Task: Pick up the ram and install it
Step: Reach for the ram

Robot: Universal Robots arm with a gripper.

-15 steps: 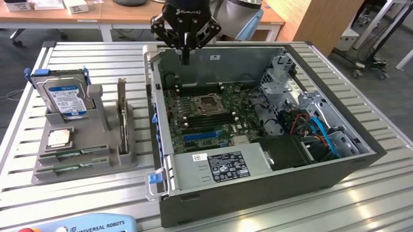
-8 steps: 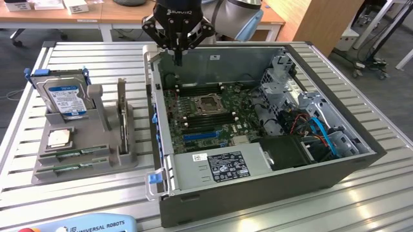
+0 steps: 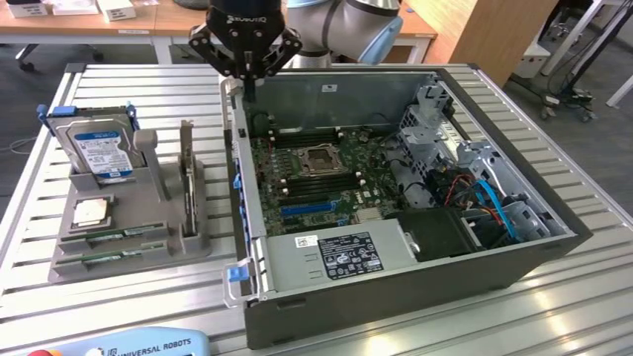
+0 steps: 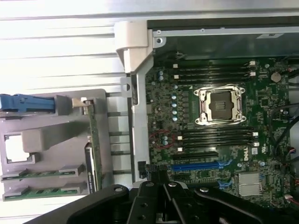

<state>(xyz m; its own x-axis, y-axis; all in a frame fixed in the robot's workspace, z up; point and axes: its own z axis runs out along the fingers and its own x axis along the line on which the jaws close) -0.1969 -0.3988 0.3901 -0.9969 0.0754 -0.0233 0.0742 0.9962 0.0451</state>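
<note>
I see the gripper (image 3: 248, 77) (image 4: 164, 201) hanging over the far corner of the open computer case (image 3: 396, 291), on the exterior view's left. Its jaws are drawn narrow with nothing between them. The ram (image 3: 111, 235) (image 4: 43, 173) lies flat in a slot of the grey holder (image 3: 148, 211) on the table beside the case. A second stick (image 3: 99, 258) lies just beside it, both well apart from the gripper.

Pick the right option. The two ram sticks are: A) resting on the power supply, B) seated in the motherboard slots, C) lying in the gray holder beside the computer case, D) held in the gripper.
C: both ram sticks lie flat in the gray holder, outside the computer case.
</note>
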